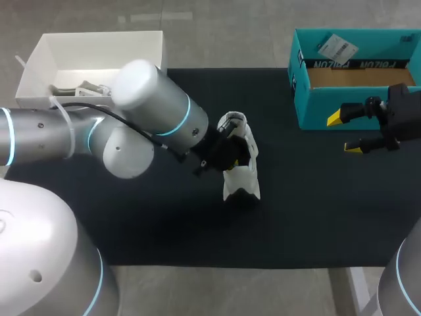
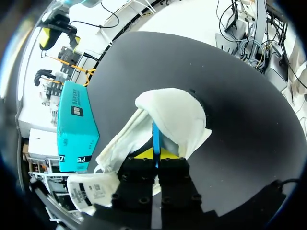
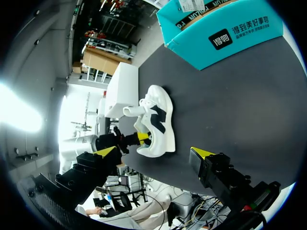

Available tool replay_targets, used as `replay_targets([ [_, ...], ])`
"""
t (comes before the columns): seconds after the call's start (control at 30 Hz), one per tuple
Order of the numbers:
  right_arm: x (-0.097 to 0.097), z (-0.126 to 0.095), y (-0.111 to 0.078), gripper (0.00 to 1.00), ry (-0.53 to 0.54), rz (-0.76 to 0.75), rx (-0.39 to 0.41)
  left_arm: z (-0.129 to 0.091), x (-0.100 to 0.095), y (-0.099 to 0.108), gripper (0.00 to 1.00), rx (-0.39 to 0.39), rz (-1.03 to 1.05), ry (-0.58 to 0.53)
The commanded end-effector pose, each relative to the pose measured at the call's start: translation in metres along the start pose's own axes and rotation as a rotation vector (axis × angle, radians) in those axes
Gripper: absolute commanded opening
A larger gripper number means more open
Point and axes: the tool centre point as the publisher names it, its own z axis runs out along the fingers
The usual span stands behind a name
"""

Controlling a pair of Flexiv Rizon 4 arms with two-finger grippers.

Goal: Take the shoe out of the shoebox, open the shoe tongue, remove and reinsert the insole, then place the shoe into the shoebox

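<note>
— Looking for the white soft-sided sneaker with black side marks [image 1: 242, 174]?
— Out of the teal cardboard shoebox [image 1: 316, 108] already. Standing on its sole in the middle of the black matte surface [image 1: 316, 210], well apart from the box, long axis running near-to-far.
— And nearest to it?
— The left claw [image 2: 156, 153], by far. Set at the shoe's left flank, inside the open collar, fingertips pressed together on what looks like a thin blue-edged insole [image 2: 155, 136], seen edge-on.
— And the right claw [image 1: 343, 133]?
— Tips wide apart, gripping nothing, hanging just in front of the shoebox.
— So, next?
— Probably letting go of the insole and closing the claw again. Limp, flexible stuff, likely to drag against the padded lining.
</note>
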Motion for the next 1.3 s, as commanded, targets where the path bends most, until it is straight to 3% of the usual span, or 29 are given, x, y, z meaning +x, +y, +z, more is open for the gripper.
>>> replay_targets([
  [0.03,0.001,0.001,0.0,1.0,-0.004,0.002,-0.001,0.007,-0.004,0.004,0.0,-0.017,0.001,0.011],
  [0.2,0.001,0.001,0.0,1.0,-0.004,0.002,-0.001,0.0,-0.006,-0.001,0.0,-0.008,-0.016,0.017],
  [0.23,0.001,0.001,0.0,1.0,-0.004,0.002,-0.001,-0.003,-0.006,-0.004,0.25,-0.003,-0.02,0.017],
  [0.27,0.001,0.001,0.0,1.0,-0.004,0.002,-0.001,-0.005,-0.006,-0.005,0.4,0.003,-0.024,0.015],
  [0.3,0.001,0.001,0.0,1.0,-0.004,0.002,-0.001,-0.01,-0.007,-0.007,0.62,0.011,-0.032,0.012],
  [0.37,0.001,0.001,0.0,1.0,-0.004,0.002,-0.001,-0.016,-0.007,-0.009,0.93,0.014,-0.033,0.006],
  [0.4,0.001,0.001,0.0,1.0,-0.004,0.002,-0.001,-0.019,-0.007,-0.01,1.0,0.018,-0.035,0.004],
  [0.77,0.001,0.001,0.0,1.0,-0.004,0.002,-0.001,-0.04,-0.023,-0.016,1.0,0.049,-0.033,-0.02],
  [0.8,0.001,0.001,0.0,1.0,-0.004,0.002,-0.001,-0.042,-0.025,-0.016,0.96,0.052,-0.028,-0.02],
  [0.83,0.001,0.001,0.0,1.0,-0.004,0.002,-0.001,-0.044,-0.027,-0.016,0.85,0.051,-0.017,-0.021],
  [0.87,0.001,0.001,0.0,1.0,-0.004,0.002,-0.001,-0.045,-0.029,-0.016,0.55,0.052,-0.016,-0.02],
  [0.9,0.001,0.001,0.0,1.0,-0.004,0.002,-0.001,-0.046,-0.031,-0.017,0.44,0.057,-0.012,-0.022],
  [0.97,0.001,0.001,0.0,1.0,-0.004,0.002,-0.001,-0.048,-0.034,-0.017,0.0,0.062,0.013,-0.014],
  [1.17,0.001,0.001,0.0,1.0,-0.004,0.002,-0.001,-0.056,-0.039,-0.017,0.0,0.101,0.136,0.077],
  [1.3,0.001,0.001,0.0,1.0,-0.004,0.002,-0.001,-0.063,-0.036,-0.015,0.0,0.137,0.298,0.231],
])
